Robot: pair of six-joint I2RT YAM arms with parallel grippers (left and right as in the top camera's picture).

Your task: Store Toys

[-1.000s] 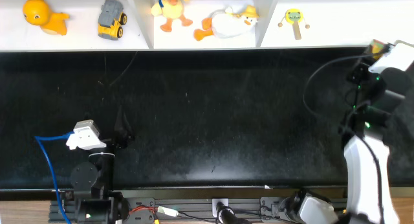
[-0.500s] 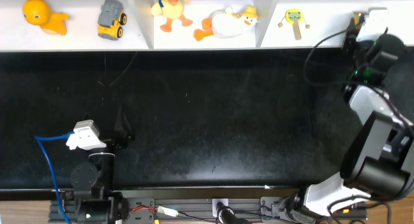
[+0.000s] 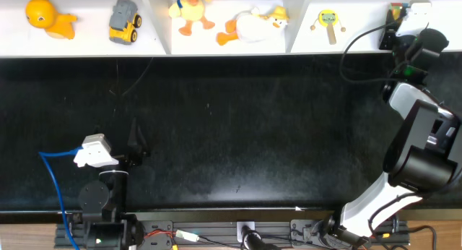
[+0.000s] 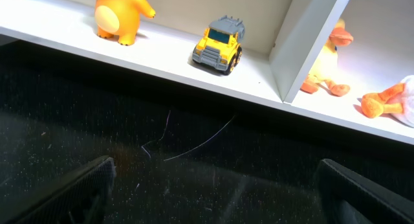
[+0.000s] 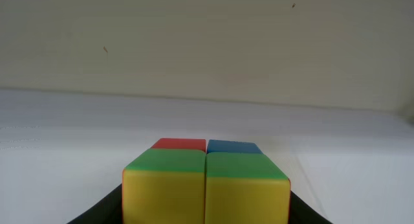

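Your right claw (image 5: 206,214) clamps a multicoloured cube (image 5: 206,182) over the white shelf (image 5: 207,117); your left claw (image 4: 223,198) gapes apart, facing it.

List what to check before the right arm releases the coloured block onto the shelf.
1. Coloured block clamped between the fingers of the right gripper: ok.
2. Block over the white shelf, not the table: ok.
3. Block's underside resting on the shelf: cannot tell.
4. Drop spot free of toys, with the green rattle well apart: ok.
5. Left gripper open over the black table, out of the way: ok.
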